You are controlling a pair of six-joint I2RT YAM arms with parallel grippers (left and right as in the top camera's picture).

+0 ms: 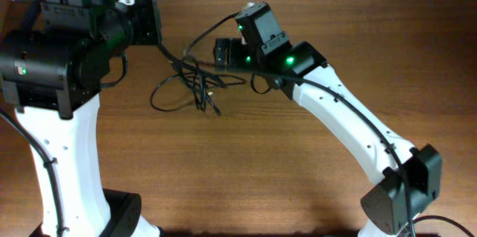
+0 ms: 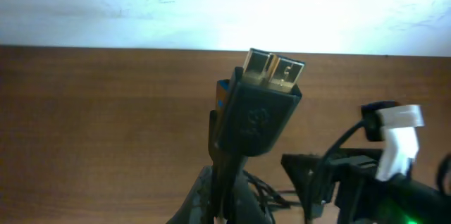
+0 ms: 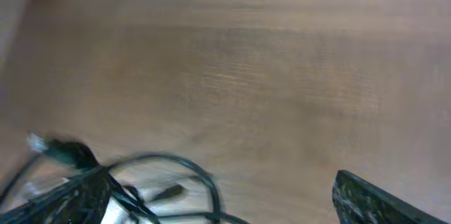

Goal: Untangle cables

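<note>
Overhead, task barely begun: thin black flexible cables (image 1: 192,82) hanging in 1 loose knot of crossing loops above brown wooden surface (image 1: 298,162), between the 2 arms. No strand laid out apart from the rest; nearly all the separating left to do, judging by the overlaps. Left wrist view: black moulded plug with 2 gold-coloured metal tongues (image 2: 261,108) held upright above the surface, pinched below its body by left fingers (image 2: 197,206), so 1 end apparently singled out. Right fingers (image 3: 373,199) spread wide, holding nothing, close over the knot's edge. Faint round embossed mark on plug body, unreadable. No brand, label or legible writing anywhere.
</note>
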